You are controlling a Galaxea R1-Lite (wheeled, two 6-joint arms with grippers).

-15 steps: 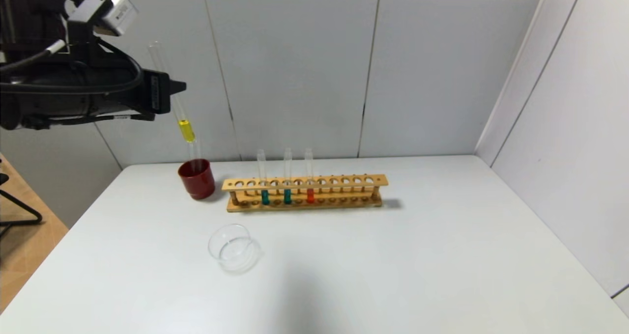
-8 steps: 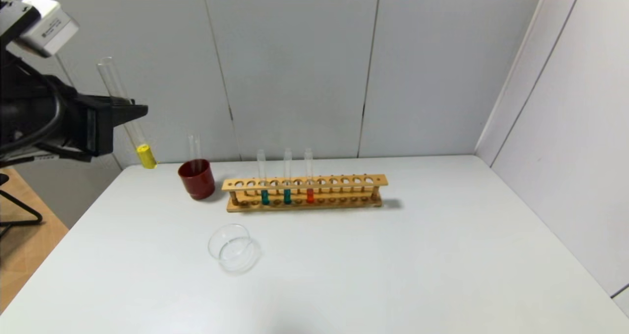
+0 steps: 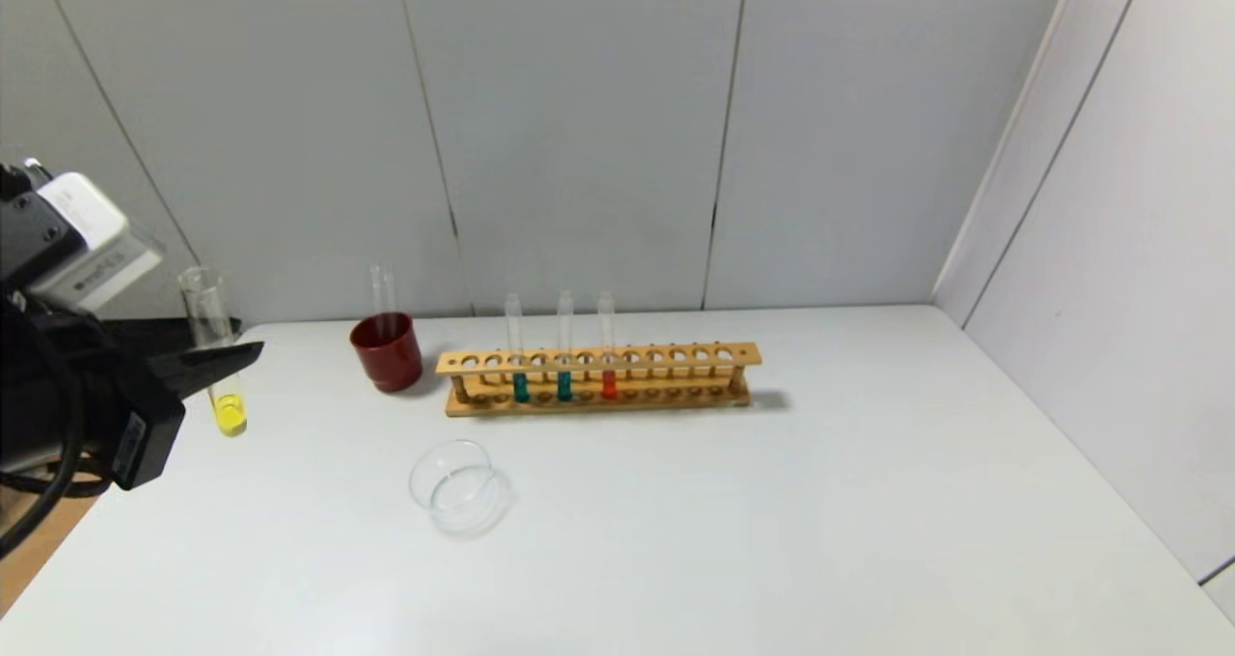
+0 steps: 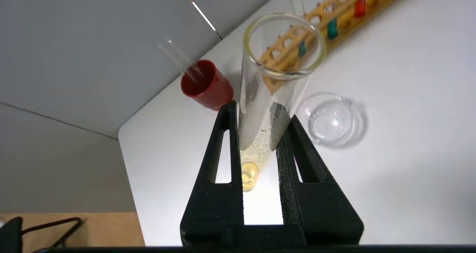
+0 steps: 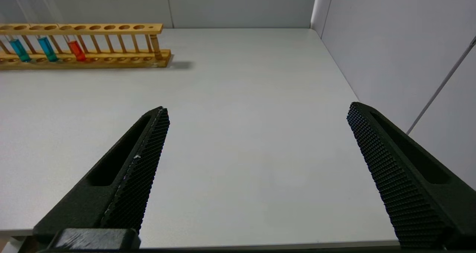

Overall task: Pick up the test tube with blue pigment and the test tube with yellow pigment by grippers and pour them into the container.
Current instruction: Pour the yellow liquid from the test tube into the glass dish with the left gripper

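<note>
My left gripper [image 3: 227, 359] is shut on the test tube with yellow pigment [image 3: 220, 367] and holds it nearly upright, high over the table's far left edge. In the left wrist view the tube [image 4: 275, 78] stands between the jaws of the left gripper [image 4: 262, 111]. Two test tubes with blue pigment [image 3: 521, 386] [image 3: 564, 384] stand in the wooden rack [image 3: 675, 355]. The clear glass container [image 3: 459, 488] sits in front of the rack, right of the held tube. My right gripper [image 5: 256, 111] is open and empty over the table's near right part.
A dark red cup [image 3: 387, 350] with an empty glass tube [image 3: 383, 294] in it stands left of the rack. A tube with orange-red liquid [image 3: 609, 383] stands beside the blue ones. Walls close the back and right.
My left gripper has carried the yellow tube left and down, from above the red cup to high over the table's left edge. Nothing else moved.
</note>
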